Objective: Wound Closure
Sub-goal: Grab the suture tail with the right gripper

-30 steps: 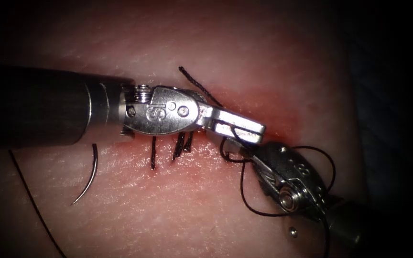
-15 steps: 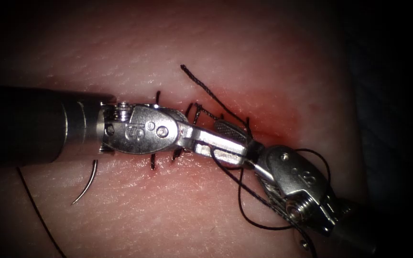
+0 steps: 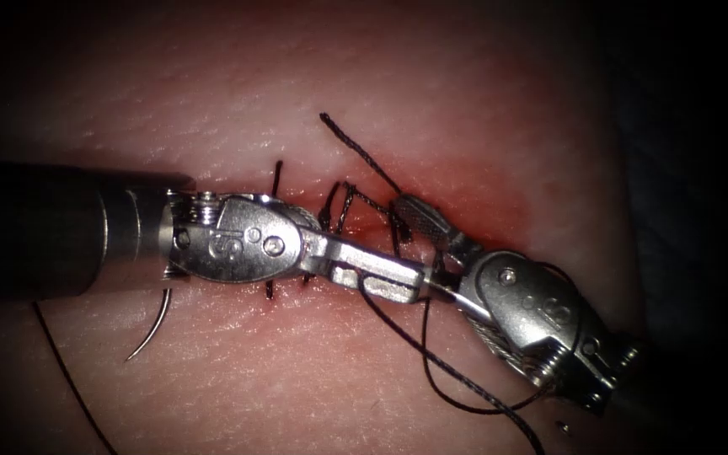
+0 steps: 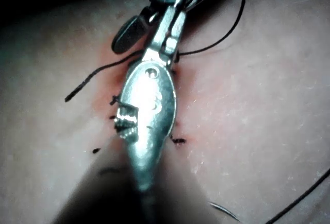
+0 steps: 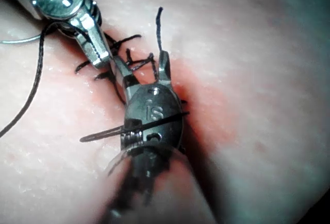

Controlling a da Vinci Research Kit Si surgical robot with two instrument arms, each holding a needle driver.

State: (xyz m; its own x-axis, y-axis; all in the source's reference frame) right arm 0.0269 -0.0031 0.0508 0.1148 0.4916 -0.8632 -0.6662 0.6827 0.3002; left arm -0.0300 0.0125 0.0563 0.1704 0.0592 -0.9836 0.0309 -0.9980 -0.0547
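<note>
My left tool (image 3: 381,278) lies along the stitched cut (image 3: 343,202), its jaws shut on the long black thread (image 3: 465,375), which runs down and to the right. My right tool (image 3: 414,246) comes in from the lower right with its jaws open and nothing between them. Its upper jaw sits beside the short free thread tail (image 3: 355,150), and its lower jaw touches the left tool's tip. A loop of thread curls around the right tool. The curved needle (image 3: 155,324) lies free on the tissue (image 3: 297,371) at the left, not in it. The right wrist view shows the open jaws (image 5: 142,63).
Several dark stitches cross the cut under the left tool. Red fluid (image 3: 473,194) stains the tissue around the cut's right end. A strand of thread (image 3: 69,379) trails off at the lower left. The left wrist view shows the needle (image 4: 224,211) behind the shaft.
The left tool has drawn back to the left and slightly down with the thread. The right tool has moved slightly right and down, and its jaws have opened beside the thread tail.
</note>
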